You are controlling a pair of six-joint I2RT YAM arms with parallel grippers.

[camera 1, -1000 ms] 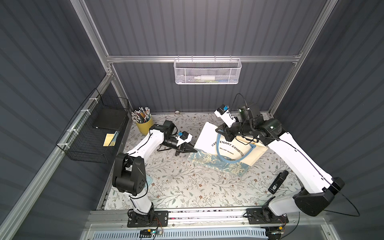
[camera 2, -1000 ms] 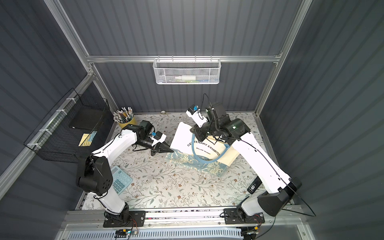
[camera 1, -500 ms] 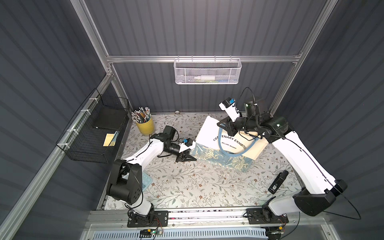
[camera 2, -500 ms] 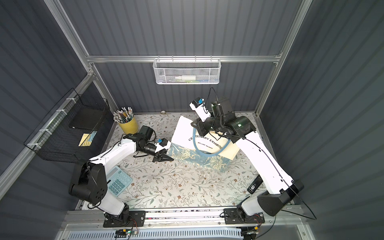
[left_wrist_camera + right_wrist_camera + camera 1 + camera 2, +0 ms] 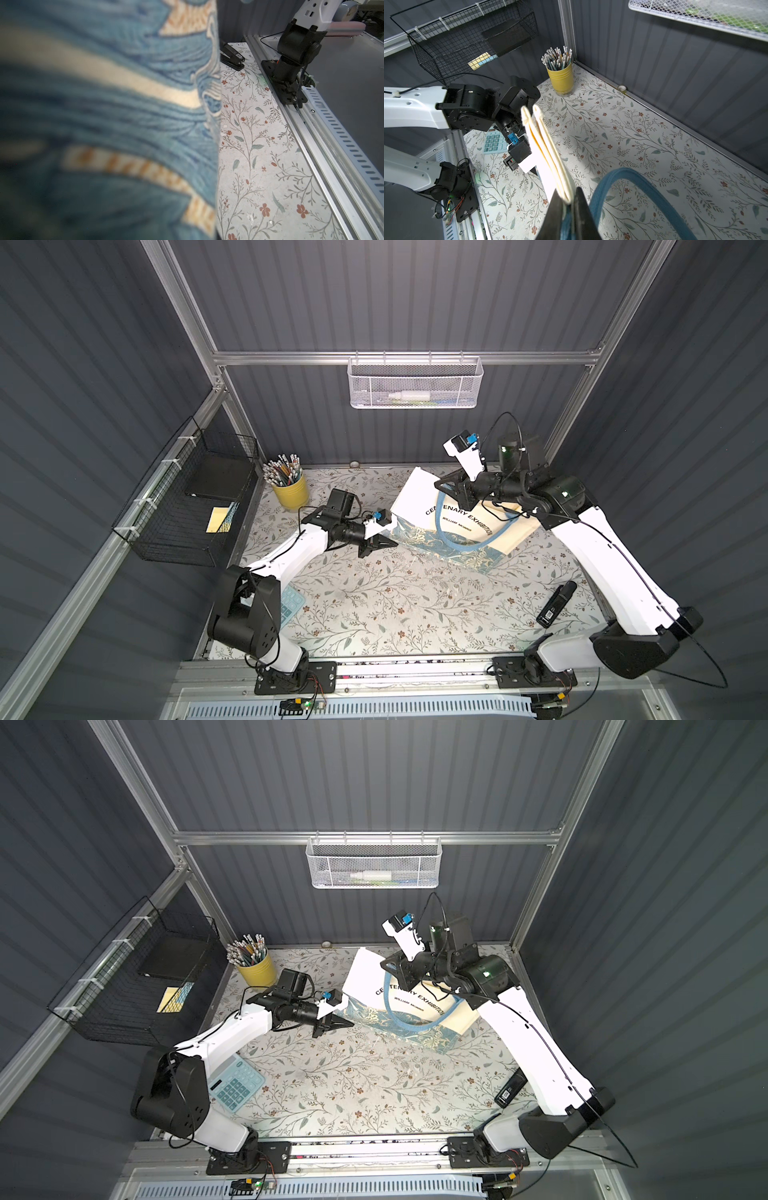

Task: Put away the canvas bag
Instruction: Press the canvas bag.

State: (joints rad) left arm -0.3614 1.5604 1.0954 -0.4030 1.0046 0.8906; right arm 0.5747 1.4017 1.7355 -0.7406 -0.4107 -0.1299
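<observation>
Canvas bag [image 5: 415,502] is hanging just right of centre over the tabletop [image 5: 395,605], right end effector [image 5: 568,204] pinching its top hem. Left end effector [image 5: 384,542] has just moved in and is now by the bottom-left corner, but not holding it.

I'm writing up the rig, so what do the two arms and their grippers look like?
Left arm and right arm match: white links, black round joints, loose black cables. Left gripper and right gripper have black tapered fingers, each beside a white camera block with a blue plug. Green lights glow on the right arm.
</observation>
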